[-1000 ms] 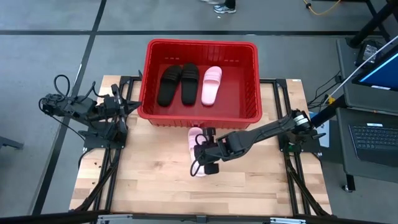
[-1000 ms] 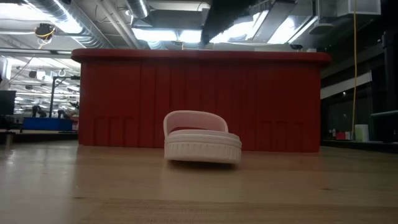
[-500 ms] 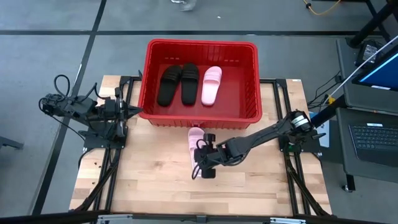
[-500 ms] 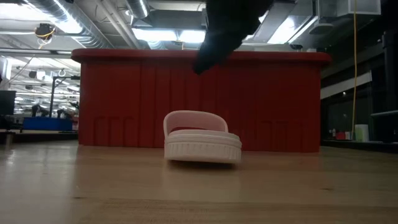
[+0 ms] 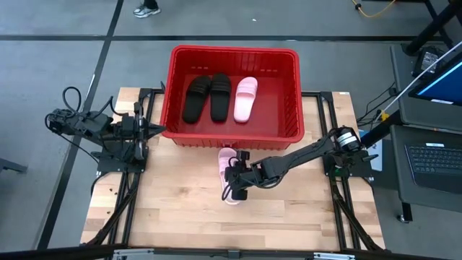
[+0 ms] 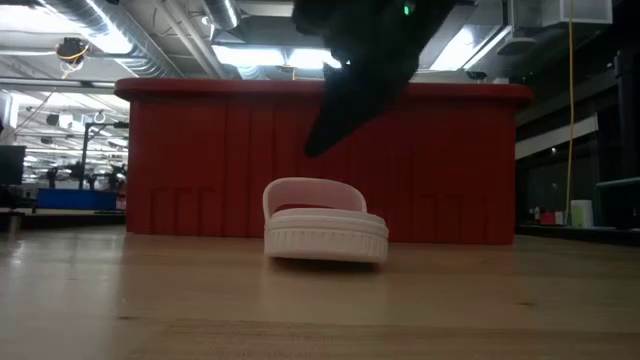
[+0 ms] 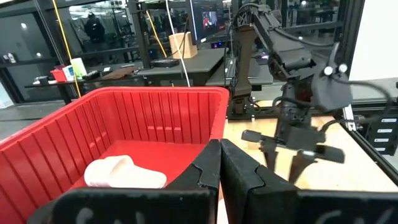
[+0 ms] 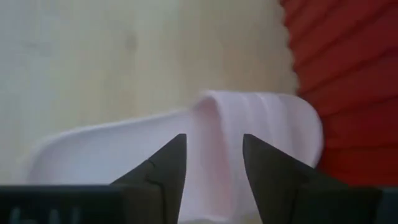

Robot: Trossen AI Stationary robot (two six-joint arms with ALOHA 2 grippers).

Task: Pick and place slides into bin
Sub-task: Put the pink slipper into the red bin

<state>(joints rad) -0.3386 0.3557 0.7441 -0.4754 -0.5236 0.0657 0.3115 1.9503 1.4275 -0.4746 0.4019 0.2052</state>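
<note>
One pale pink slide (image 5: 226, 160) lies sole-down on the table just in front of the red bin (image 5: 292, 94); it also shows in the low view (image 6: 325, 222). My right gripper (image 5: 234, 184) hangs open above it, one finger over the footbed and the other over the strap (image 8: 261, 118), clear of it in the low view (image 6: 345, 110). Two black slides (image 5: 206, 97) and the other pink slide (image 5: 245, 99) lie on the bin's floor. My left gripper (image 5: 157, 128) is shut and empty beside the bin's left wall.
The bin's near wall (image 6: 320, 160) stands right behind the slide on the table. Bare wooden tabletop (image 5: 173, 202) lies to the left, right and near side of the slide. A desk with a laptop (image 5: 433, 155) stands off the table's right edge.
My right gripper has come down toward the pink slide on the table, entering the low view from above and sinking lower. The slide has stayed where it was.
</note>
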